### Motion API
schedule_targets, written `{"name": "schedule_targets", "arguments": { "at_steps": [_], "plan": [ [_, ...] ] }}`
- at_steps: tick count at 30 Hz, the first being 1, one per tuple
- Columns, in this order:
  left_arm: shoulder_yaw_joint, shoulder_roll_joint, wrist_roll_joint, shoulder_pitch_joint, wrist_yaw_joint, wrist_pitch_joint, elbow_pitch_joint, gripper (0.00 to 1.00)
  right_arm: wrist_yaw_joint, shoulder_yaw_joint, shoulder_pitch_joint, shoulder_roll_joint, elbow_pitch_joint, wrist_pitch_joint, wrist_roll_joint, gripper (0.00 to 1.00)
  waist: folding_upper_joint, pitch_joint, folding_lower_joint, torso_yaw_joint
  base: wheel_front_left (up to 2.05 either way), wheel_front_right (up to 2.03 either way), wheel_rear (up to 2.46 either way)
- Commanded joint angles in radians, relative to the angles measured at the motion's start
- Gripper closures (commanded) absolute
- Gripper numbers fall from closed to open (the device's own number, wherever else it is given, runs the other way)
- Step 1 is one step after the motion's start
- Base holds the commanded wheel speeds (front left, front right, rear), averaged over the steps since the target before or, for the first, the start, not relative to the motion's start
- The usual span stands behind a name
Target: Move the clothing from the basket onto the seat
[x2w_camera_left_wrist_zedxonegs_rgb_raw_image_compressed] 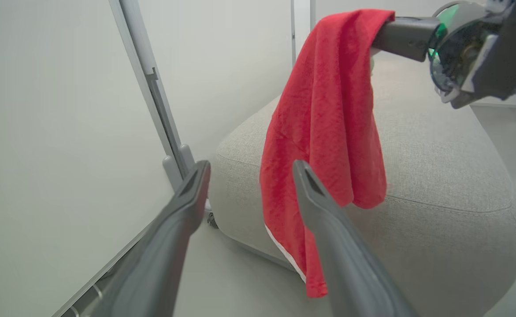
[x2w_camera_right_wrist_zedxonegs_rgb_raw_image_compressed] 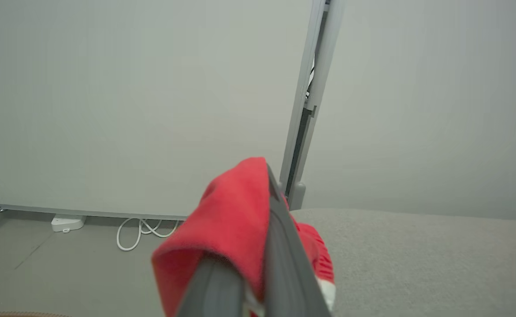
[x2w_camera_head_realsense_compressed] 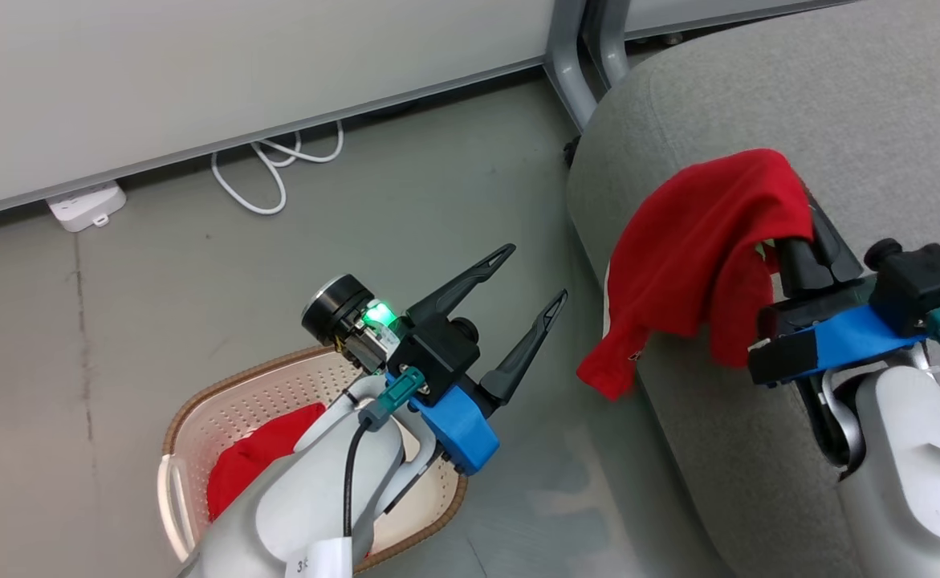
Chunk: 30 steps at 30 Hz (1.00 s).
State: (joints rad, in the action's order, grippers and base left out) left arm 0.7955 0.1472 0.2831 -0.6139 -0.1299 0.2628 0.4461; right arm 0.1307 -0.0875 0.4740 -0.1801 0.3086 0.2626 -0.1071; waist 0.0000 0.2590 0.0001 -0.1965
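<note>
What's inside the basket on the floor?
A bunched red garment lies inside the basket. The robot's pale left arm covers the middle, so anything beneath it is hidden.

Far on my left a white power strip (x2w_camera_head_realsense_compressed: 86,205) lies on the grey floor (x2w_camera_head_realsense_compressed: 156,305) by the pale wall panel (x2w_camera_head_realsense_compressed: 237,64). Right of it loops a white cable (x2w_camera_head_realsense_compressed: 273,172), then two grey metal legs (x2w_camera_head_realsense_compressed: 574,72).

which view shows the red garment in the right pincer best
The left wrist view: the red garment hangs full length from the shut right pincer, white trim at its hem. The head view sees it from above, draped and bunched. The right wrist view catches a blurred fold close up.
</note>
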Motion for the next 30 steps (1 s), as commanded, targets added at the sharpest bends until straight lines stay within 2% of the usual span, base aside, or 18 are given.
{"name": "schedule_targets", "arguments": {
  "at_steps": [1,16,22,30],
  "plan": [
    [0.013,0.004,0.003,-0.016,-0.001,0.003,0.001,0.0,0.0,0.02,-0.018,0.009,-0.012,0.003,0.005,1.0,0.0,0.016,-0.0001,-0.028,0.0,0.0,0.0],
    [0.139,0.002,0.028,-0.044,-0.001,0.003,0.007,0.0,0.0,0.157,-0.094,0.039,-0.054,0.003,0.011,1.0,0.0,0.071,-0.0001,-0.11,0.0,0.0,0.0],
    [0.154,0.002,0.036,-0.049,-0.001,0.003,0.01,0.0,0.0,0.163,-0.102,0.048,-0.059,0.003,0.015,1.0,0.0,0.081,-0.0001,-0.12,0.0,0.0,0.0],
    [0.136,0.012,0.034,-0.055,0.0,0.003,-0.005,0.0,0.0,0.171,-0.028,0.044,-0.087,0.004,-0.003,1.0,0.0,0.09,-0.0001,-0.125,0.0,0.0,0.0]
  ]
}}
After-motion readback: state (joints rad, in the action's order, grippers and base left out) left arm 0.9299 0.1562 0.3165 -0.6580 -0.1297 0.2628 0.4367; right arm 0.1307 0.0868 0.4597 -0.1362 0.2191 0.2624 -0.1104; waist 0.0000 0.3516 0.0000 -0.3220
